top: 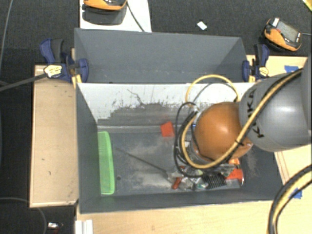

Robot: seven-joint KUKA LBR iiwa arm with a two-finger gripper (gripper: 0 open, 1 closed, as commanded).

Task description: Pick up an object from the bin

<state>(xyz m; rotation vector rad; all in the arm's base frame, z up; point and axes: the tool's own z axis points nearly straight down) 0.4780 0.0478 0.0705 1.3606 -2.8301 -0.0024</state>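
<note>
Hanging over the bin's point(87, 145) 4 o'clock quarter, the arm's orange wrist cover point(219, 130) hides the fingers from you, so you cannot tell whether they are spread or closed, or whether anything sits between them. Nearest to it is a small heap point(204, 180) against the front wall, at 6 o'clock from the cover. In it a red piece point(176, 182), a black ribbed piece point(215, 180) and an orange-red piece point(237, 175) lie in 1 row running from 9 to 3 o'clock. A small orange block point(167, 129) lies alone at 9 o'clock from the cover, near it. A long green comb point(106, 163) rests along the 9 o'clock wall, its long axis 12 to 6, well apart from the arm. The heap looks the likeliest pick, and you would want the fingers to close across that row, not along it.
</note>
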